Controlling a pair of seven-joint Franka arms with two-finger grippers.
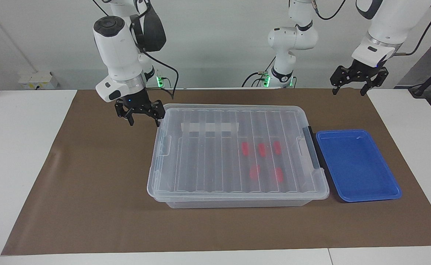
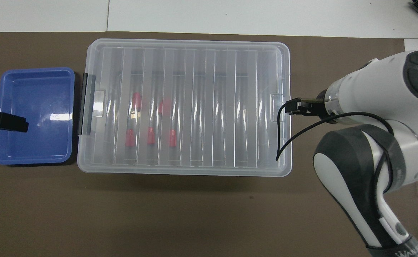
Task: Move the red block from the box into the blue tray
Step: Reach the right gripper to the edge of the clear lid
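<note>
Box (image 1: 237, 154) is sitting mid-mat w/ its lid (image 1: 215, 121) still on, so the step in hand looks like opening, not picking. Five red blocks (image 1: 262, 149) are lying inside, seen thru the lid, in the half toward the left arm's end; three in a row nearer the robots, two farther. Blue tray (image 1: 359, 165) is lying empty just beside the box's latched end, by the grey latch (image 1: 313, 152), toward the left arm's end of the mat (image 1: 90, 184). Right gripper (image 1: 141, 117) is hanging w/ fingers spread, nothing between them, high above the middle of the box's edge at the right arm's end. Left gripper (image 1: 352, 86) is waiting up over the blue tray, fingers also spread & empty. Next move, as I read it: lid has to come off first, prob. by getting fingers onto the end tab (image 1: 165, 144) or freeing the latch, lifting w/o dragging the box into the tray. Only then is a block reachable.
</note>
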